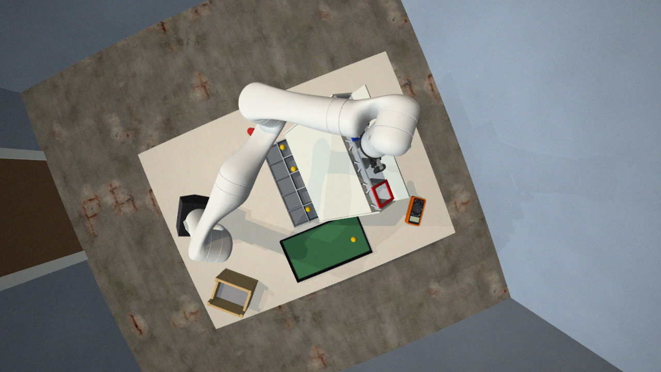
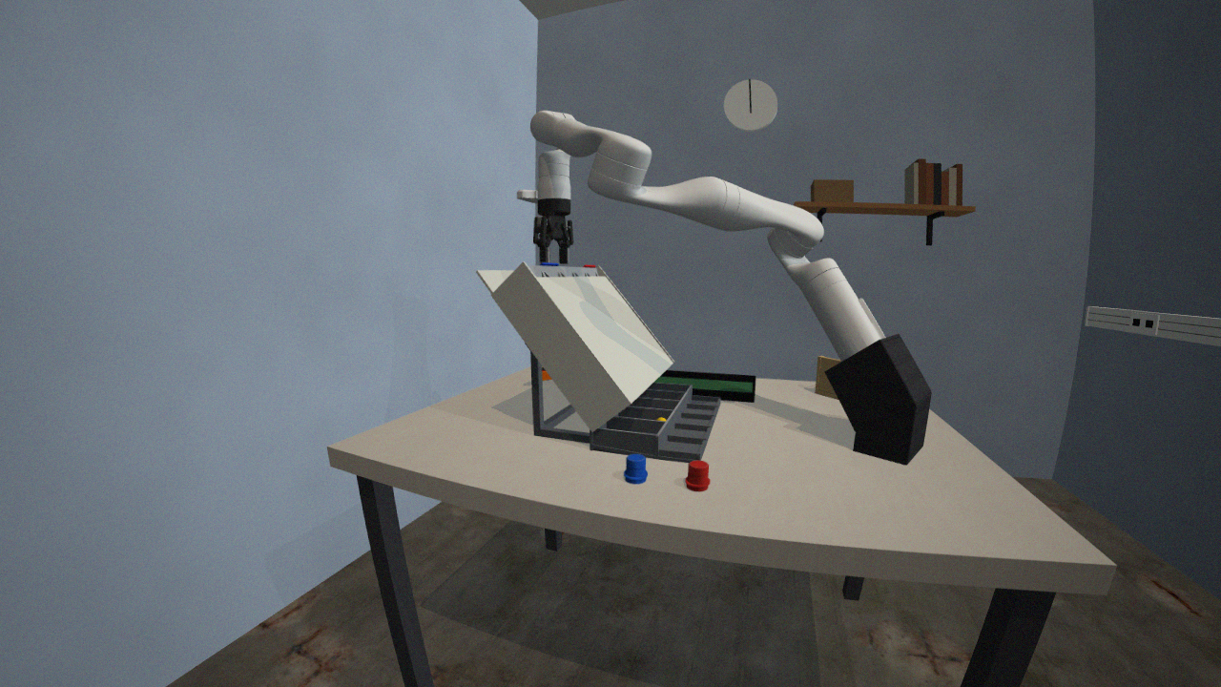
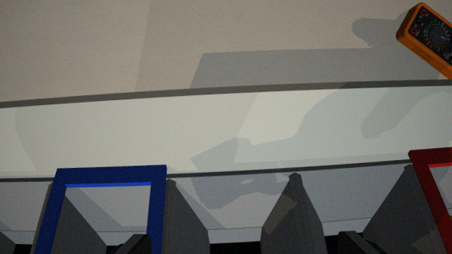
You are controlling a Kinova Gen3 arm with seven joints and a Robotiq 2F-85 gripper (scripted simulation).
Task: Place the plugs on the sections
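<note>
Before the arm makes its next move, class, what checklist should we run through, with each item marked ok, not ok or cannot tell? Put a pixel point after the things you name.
1. Gripper [image 1: 378, 167] [image 2: 553, 259] [image 3: 244, 247] open and holding nothing: ok.
2. Red plug [image 1: 250, 131] [image 2: 697, 475] upright on the table: ok.
3. Blue plug [image 2: 634, 468] upright beside it: ok.
4. Both plugs placed on their sections: not ok.
5. Marble [image 1: 353, 239] available in the green tray [image 1: 318, 259] [image 2: 716, 385]: ok.
6. Pipe routes behind the cover [image 1: 332, 185] [image 2: 589, 333]: cannot tell.

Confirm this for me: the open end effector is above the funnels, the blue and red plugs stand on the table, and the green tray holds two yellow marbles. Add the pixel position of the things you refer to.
The green tray [image 1: 318, 259] holds one yellow marble [image 1: 353, 239], not two, as the top view shows; the rest is right.
</note>
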